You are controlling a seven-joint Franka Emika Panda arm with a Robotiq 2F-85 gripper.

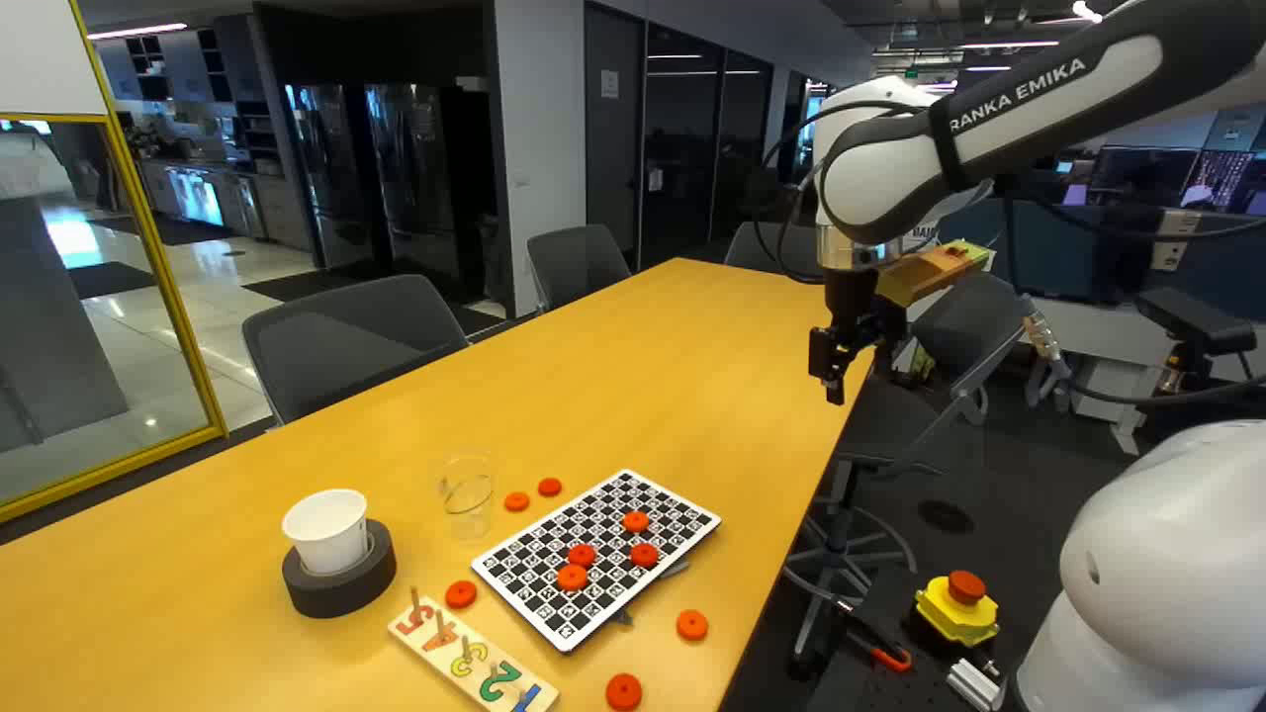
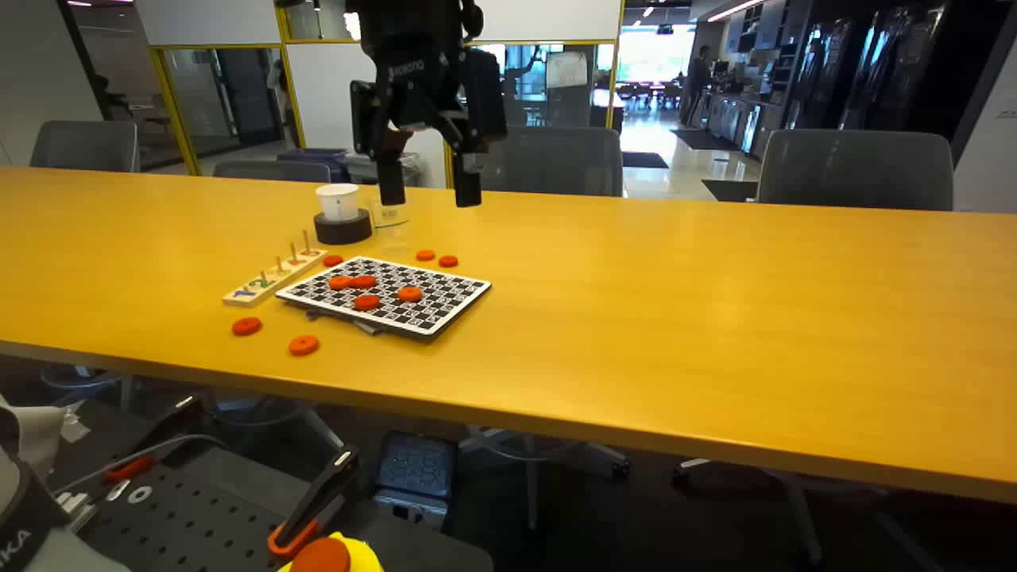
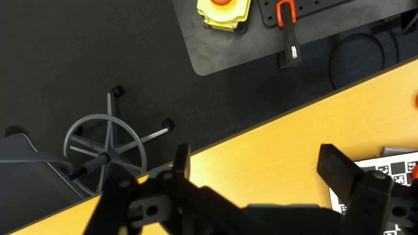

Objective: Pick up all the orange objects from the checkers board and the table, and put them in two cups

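Note:
My gripper [image 1: 837, 371] is open and empty, high above the table, apart from every object. Its spread fingers show in an exterior view [image 2: 429, 191] and the wrist view [image 3: 254, 160]. The black-and-white checkered board [image 1: 524, 572] carries several orange discs [image 1: 572, 578]. It also shows in an exterior view [image 2: 449, 290] and at the wrist view's right edge [image 3: 397, 168]. More orange discs lie on the table: two beyond the board [image 1: 516, 501], one by the number puzzle [image 1: 461, 593], two near the front edge [image 1: 692, 625]. The white cup [image 1: 326, 529] and clear cup [image 1: 466, 494] stand upright.
The white cup sits in a black tape roll [image 1: 338, 591]. A wooden number puzzle with upright pegs [image 1: 473, 658] lies beside the board. The table's front edge [image 2: 508, 415] runs below the gripper. An emergency stop [image 1: 956, 608] stands on the robot's base. Chairs [image 1: 351, 341] surround the table.

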